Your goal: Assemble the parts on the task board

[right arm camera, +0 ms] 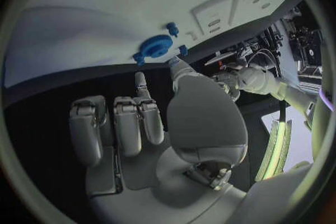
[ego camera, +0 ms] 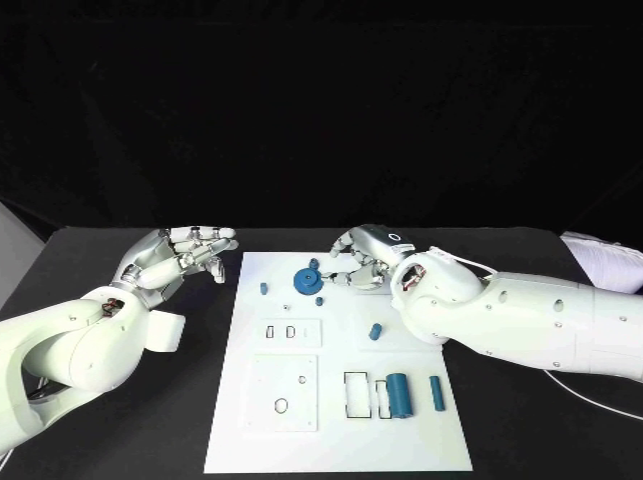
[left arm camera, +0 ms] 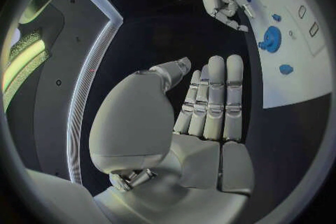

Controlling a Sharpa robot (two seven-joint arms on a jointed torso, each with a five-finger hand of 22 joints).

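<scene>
Board (ego camera: 339,440) lies mid-table in the head view, a blue gear (ego camera: 308,280) at its far end and a blue cylinder (ego camera: 399,395) near its front. Right hand (ego camera: 362,262) hovers by the gear, fingers curled; whether it holds anything is unclear. Left hand (ego camera: 177,257) hangs off the board's left edge.

Left wrist view: left hand (left arm camera: 210,102) flat, fingers straight and empty, gear (left arm camera: 270,40) beyond.

Right wrist view: right hand (right arm camera: 150,123) beside the gear (right arm camera: 154,47), grip unclear.

We see the right hand (right arm camera: 150,123) empty, fingers curled in, near the edge of the white task board (right arm camera: 105,28), where a blue gear (right arm camera: 155,46) lies with two small blue parts (right arm camera: 171,27) just beside it.
</scene>
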